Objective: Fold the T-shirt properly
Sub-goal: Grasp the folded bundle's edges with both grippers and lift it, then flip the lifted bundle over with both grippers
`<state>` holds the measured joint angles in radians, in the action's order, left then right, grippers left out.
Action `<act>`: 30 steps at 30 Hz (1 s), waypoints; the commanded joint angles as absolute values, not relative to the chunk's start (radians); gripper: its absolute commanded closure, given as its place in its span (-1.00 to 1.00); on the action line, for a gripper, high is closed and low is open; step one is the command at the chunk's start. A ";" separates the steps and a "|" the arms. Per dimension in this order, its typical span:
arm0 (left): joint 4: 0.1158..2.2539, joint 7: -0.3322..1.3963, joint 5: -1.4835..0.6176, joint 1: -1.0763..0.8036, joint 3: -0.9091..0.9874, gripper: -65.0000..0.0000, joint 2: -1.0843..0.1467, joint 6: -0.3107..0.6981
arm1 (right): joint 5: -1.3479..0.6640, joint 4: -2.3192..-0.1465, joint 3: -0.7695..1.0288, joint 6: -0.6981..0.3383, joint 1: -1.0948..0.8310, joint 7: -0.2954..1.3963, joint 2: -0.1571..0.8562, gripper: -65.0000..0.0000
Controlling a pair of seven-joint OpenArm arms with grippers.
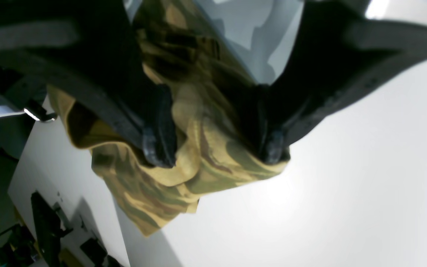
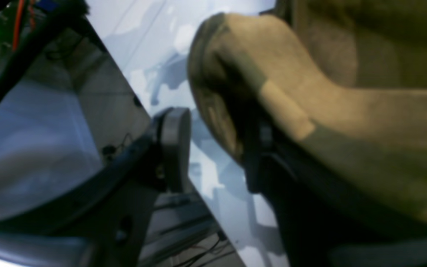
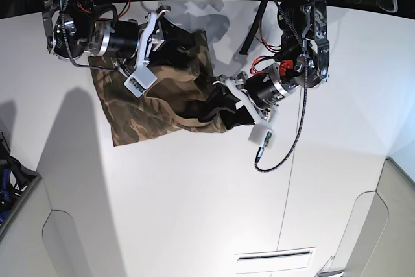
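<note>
**Mid-fold: right side letting go, left side open around the cloth**

You're in the middle of a fold. The shirt (image 3: pixel 155 105) is bunched on the white table (image 3: pixel 194 212), toward its far left in the base view, strung between your two arms and partly lifted off the surface. It's nowhere near a flat rectangle.

Your left gripper (image 1: pixel 213 148) has a thick wad of camouflage cloth between its fingers (image 1: pixel 159 144); the jaws stand wide, with the fabric lying in the gap, so you're not gripping the shirt there yet. Your right gripper (image 2: pixel 217 148) reads differently: the jaws are parted, with bare table showing in the gap. Cloth drapes over one finger, while the other pad (image 2: pixel 174 148) stands clear of it. That's not a pinch, as I judge it.

Orientation is rough. The long axis runs across the table, from the right gripper's end toward the left gripper, with a loose flap hanging toward the near left. Which end is collar and which is hem, you can't tell; the fabric is too crumpled.

Next, I'd say: clear the right finger from the draped cloth without dragging it, then close the left gripper on its bundle, lay it down and flatten it.
</note>
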<state>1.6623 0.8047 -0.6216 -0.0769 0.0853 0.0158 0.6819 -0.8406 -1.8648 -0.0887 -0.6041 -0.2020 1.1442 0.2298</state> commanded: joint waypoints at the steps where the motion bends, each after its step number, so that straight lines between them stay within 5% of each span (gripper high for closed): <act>1: 1.680 0.786 -0.645 -0.061 0.084 -0.05 0.012 0.691 | -0.874 -1.891 -0.096 -0.611 -0.195 1.140 0.233 0.27; 17: 1.681 0.788 -0.648 -0.061 0.084 0.05 -0.028 0.692 | -0.772 -1.995 -0.261 -0.610 -0.189 1.121 0.233 0.27; 20: 1.688 0.796 -0.682 -0.061 0.084 0.24 -0.054 0.692 | -0.714 -2.000 -0.230 -0.606 -0.178 1.071 0.233 0.27; 30: 1.839 0.881 -0.698 -0.062 0.084 0.13 -0.067 0.692 | -0.711 -1.999 0.041 -0.599 -0.099 1.021 0.233 0.27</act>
